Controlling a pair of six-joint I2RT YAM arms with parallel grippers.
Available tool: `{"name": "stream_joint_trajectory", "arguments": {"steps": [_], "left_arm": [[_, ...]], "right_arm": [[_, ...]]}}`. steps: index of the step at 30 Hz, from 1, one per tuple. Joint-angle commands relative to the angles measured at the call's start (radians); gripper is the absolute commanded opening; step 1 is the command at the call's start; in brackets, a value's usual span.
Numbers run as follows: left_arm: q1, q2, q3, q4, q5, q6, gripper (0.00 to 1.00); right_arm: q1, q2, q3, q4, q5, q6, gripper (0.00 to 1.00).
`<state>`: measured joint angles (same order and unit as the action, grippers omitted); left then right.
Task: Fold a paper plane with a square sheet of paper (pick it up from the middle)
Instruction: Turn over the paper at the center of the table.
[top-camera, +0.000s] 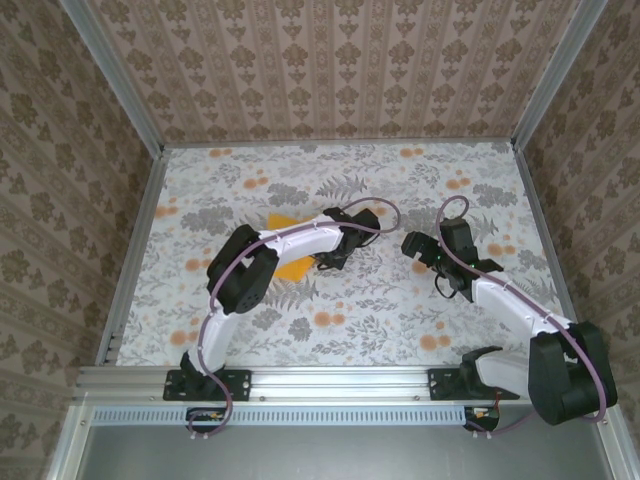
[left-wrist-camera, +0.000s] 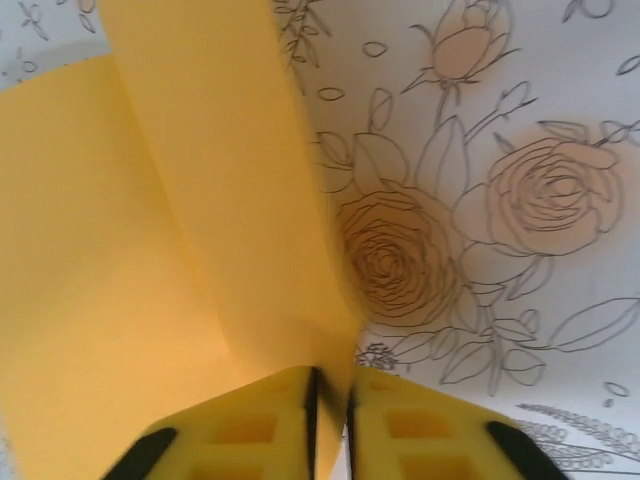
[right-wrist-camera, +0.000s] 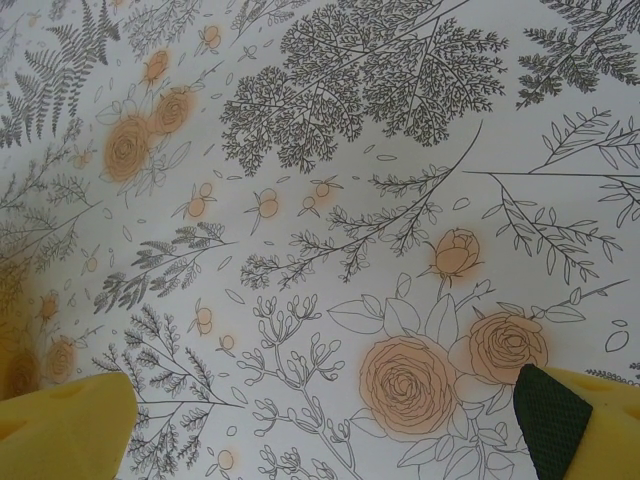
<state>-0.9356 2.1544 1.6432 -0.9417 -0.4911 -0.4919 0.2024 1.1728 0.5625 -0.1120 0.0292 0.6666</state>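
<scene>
Left pincer (left-wrist-camera: 328, 405) clamped the light, floppy square sheet of paper (left-wrist-camera: 120, 250) at its middle ridge | right pincer (right-wrist-camera: 320, 425) gaped wide, empty

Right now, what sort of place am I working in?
Probably a purpose-built robot test cell, not a home: wallpapered wall panels set in aluminium framing, a floral-print tabletop, and a metal mounting rail along its near edge.

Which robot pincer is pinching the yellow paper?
The left pincer: it is shut on a raised fold of the thin orange-yellow square sheet of paper. The right pincer is open above the flowered tablecloth, holding nothing.
</scene>
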Motion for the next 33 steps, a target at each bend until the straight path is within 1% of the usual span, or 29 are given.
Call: {"name": "stream_joint_trajectory", "arguments": {"steps": [1, 3, 7, 9, 12, 16, 19, 21, 24, 26, 28, 29, 31, 33], "left_arm": [[0.003, -0.038, -0.014, 0.023, 0.066, 0.015, 0.27], [0.014, -0.056, -0.034, 0.048, 0.115, 0.025, 0.32], [0.045, -0.093, -0.078, 0.106, 0.225, 0.035, 0.34], [0.048, -0.134, -0.086, 0.139, 0.274, 0.045, 0.38], [0.05, -0.203, -0.102, 0.192, 0.348, 0.053, 0.48], [0.092, -0.309, -0.173, 0.289, 0.446, 0.0, 0.55], [0.144, -0.403, -0.262, 0.381, 0.547, -0.051, 0.63], [0.18, -0.462, -0.31, 0.426, 0.602, -0.074, 0.69], [0.244, -0.553, -0.38, 0.459, 0.626, -0.101, 0.81], [0.296, -0.615, -0.433, 0.473, 0.624, -0.115, 0.9], [0.342, -0.668, -0.484, 0.475, 0.601, -0.12, 0.97], [0.366, -0.696, -0.513, 0.472, 0.584, -0.126, 1.0], [0.415, -0.744, -0.564, 0.465, 0.56, -0.137, 1.0], [0.47, -0.795, -0.626, 0.464, 0.544, -0.161, 1.0]], "right_arm": [[-0.005, -0.025, -0.008, -0.018, -0.014, 0.01, 1.0], [-0.004, -0.027, -0.006, -0.02, -0.003, 0.002, 1.0], [-0.005, -0.034, 0.012, -0.045, 0.001, -0.014, 1.0], [-0.005, -0.041, 0.035, -0.083, 0.005, -0.015, 1.0], [-0.005, -0.053, 0.066, -0.146, -0.008, -0.012, 1.0], [-0.004, -0.042, 0.098, -0.195, -0.096, -0.012, 0.99], [0.003, -0.026, 0.113, -0.21, -0.17, 0.001, 0.97], [0.019, -0.017, 0.123, -0.212, -0.199, 0.018, 0.95], [0.075, 0.014, 0.153, -0.209, -0.235, 0.036, 0.88], [0.137, 0.05, 0.195, -0.214, -0.228, 0.038, 0.8], [0.214, 0.094, 0.239, -0.215, -0.199, 0.047, 0.75], [0.253, 0.124, 0.266, -0.212, -0.185, 0.052, 0.72], [0.326, 0.194, 0.321, -0.198, -0.169, 0.057, 0.63], [0.389, 0.3, 0.389, -0.171, -0.163, 0.061, 0.55]]}}
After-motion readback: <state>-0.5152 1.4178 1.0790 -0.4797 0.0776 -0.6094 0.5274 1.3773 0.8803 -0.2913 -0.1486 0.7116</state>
